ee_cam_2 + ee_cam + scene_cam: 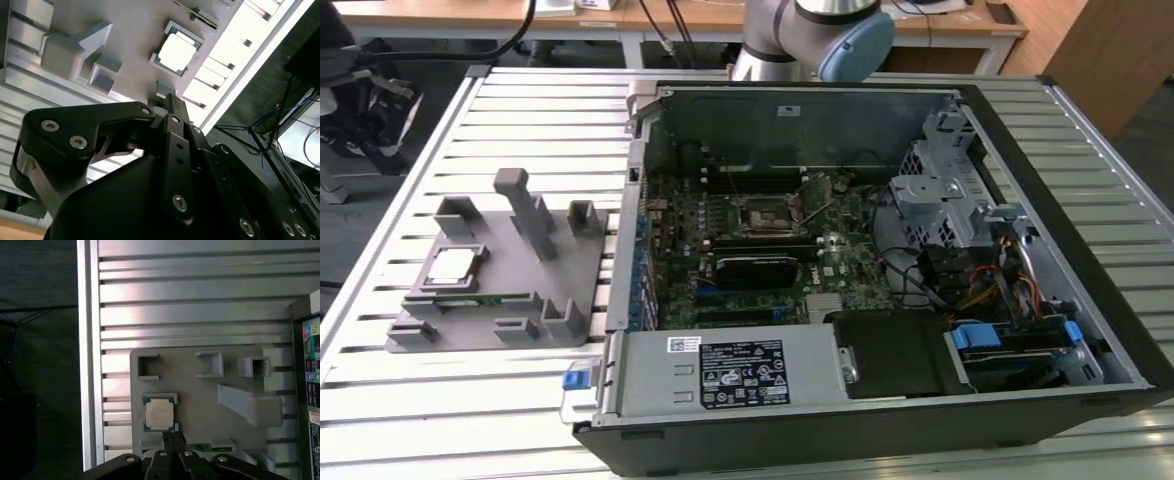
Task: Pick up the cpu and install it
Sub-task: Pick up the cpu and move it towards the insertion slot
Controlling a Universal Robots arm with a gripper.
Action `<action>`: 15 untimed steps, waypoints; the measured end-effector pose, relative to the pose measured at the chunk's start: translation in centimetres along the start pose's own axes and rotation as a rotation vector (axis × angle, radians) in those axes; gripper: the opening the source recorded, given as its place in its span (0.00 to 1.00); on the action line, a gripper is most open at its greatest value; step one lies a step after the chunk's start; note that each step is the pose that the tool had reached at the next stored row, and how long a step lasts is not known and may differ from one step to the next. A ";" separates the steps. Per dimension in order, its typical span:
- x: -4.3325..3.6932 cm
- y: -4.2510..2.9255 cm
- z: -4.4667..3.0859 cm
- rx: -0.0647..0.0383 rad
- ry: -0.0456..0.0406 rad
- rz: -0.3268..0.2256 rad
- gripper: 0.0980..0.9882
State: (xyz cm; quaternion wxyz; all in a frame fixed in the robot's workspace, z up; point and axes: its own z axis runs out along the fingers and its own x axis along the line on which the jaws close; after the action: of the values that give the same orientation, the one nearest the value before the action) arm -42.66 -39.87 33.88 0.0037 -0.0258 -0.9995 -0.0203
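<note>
Fingers (167, 441) closed on nothing, the gripper (172, 436) is hovering near the cpu (160, 414) lying in the gray holder (200, 405) on the table (200, 290) at the exterior view's left, and could be knocking it askew if descending unopened.

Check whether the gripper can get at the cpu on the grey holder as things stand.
Probably yes. The cpu lies uncovered in its pocket on the grey holder, and the gripper hangs above the holder close to it, with nothing between. It looks shut, so it would need to open first.
</note>
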 end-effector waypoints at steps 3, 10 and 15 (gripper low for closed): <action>0.00 -0.06 0.54 0.000 0.0024 -0.036 0.01; 0.21 -0.48 1.93 0.000 0.0254 -0.068 0.02; 0.54 -0.57 3.02 0.000 0.0283 -0.073 0.29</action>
State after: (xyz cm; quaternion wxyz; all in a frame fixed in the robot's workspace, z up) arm -43.25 -40.29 30.84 0.0171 0.0107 -0.9996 -0.0206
